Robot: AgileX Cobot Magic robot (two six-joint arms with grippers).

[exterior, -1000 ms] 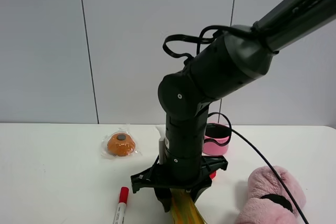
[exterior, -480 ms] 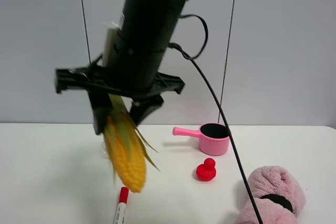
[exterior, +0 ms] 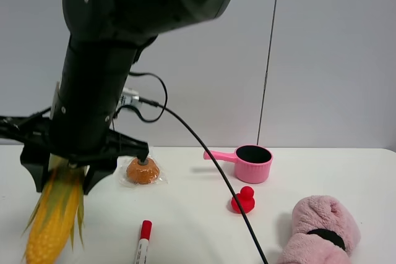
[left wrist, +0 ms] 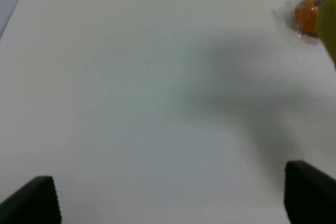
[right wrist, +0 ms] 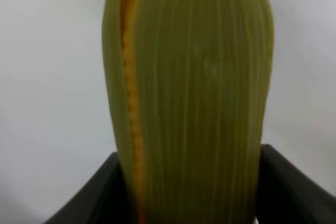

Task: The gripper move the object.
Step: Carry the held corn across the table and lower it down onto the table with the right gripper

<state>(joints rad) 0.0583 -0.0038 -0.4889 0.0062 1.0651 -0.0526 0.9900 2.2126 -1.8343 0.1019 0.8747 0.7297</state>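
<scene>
White surface (exterior: 185, 214), pale wall (exterior: 340, 60) behind. Top end of the corn (exterior: 52, 221) is buried in the right pincer (exterior: 67, 174) and its tip runs off the bottom edge, so can't tell if it touches down. Yellow kernels, olive husk leaves, hanging tip-down at far left, left of the marker (exterior: 142, 242). That pincer is clamped on it, husk filling the wrist view. Left pincer (left wrist: 173, 203) is spread wide, holding nothing.
</scene>
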